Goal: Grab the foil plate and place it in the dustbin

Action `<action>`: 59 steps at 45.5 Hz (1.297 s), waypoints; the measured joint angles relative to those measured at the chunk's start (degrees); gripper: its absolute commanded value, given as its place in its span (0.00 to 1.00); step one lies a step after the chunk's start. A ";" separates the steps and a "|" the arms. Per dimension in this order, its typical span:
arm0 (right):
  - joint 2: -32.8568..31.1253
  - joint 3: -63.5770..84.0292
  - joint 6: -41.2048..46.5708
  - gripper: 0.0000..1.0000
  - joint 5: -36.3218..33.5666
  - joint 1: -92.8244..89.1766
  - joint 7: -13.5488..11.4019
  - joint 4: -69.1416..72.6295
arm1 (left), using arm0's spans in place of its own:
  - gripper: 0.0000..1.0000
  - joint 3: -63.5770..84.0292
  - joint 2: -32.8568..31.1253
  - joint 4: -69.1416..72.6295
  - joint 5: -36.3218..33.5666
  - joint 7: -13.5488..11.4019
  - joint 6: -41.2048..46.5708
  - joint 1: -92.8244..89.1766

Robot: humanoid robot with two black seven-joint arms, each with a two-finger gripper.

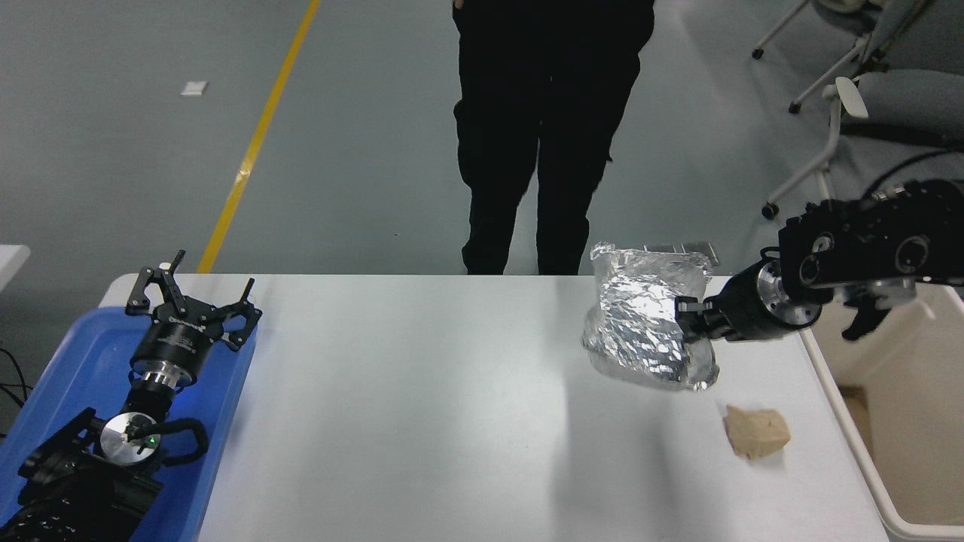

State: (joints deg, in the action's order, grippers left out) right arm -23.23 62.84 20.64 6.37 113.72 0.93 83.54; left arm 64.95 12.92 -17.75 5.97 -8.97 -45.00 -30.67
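One hand carries the foil plate, the other sits parked.

Pinched at its right rim by the right hand [687,316], the foil plate [640,320] hangs tilted above the white table [422,391], likely lifted to clear the dustbin [907,421] rim at right. The left hand [192,301], fingers spread, rests over a blue tray [60,384]. A crumpled paper lump [757,432] lies nearby; a person [546,128] stands on the grey floor.

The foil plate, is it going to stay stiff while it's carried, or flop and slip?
The foil plate is crinkled thin foil, so it probably bends rather than staying stiff. The right gripper pinches only its right edge, so it may sag or pivot. It hangs clear of the table, suggesting it is light.
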 measured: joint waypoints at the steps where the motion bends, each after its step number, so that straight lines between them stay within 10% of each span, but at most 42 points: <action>1: -0.23 -0.04 0.92 0.00 -0.14 0.99 -0.01 0.31 | 0.99 0.00 0.00 0.00 0.00 0.00 0.00 0.00; 27: -3.96 0.11 17.00 0.00 -2.13 17.75 -0.03 3.04 | 0.99 0.00 0.00 -0.01 0.00 0.00 0.00 0.00; 59: -22.35 22.83 5.34 0.00 -3.79 15.71 -0.21 -6.97 | 0.99 0.08 -0.01 -0.01 0.00 -0.09 0.00 0.23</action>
State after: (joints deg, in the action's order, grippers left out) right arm -45.58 85.68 25.98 2.58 129.43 0.72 76.57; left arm 65.03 12.91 -17.76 5.98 -9.06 -45.00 -30.43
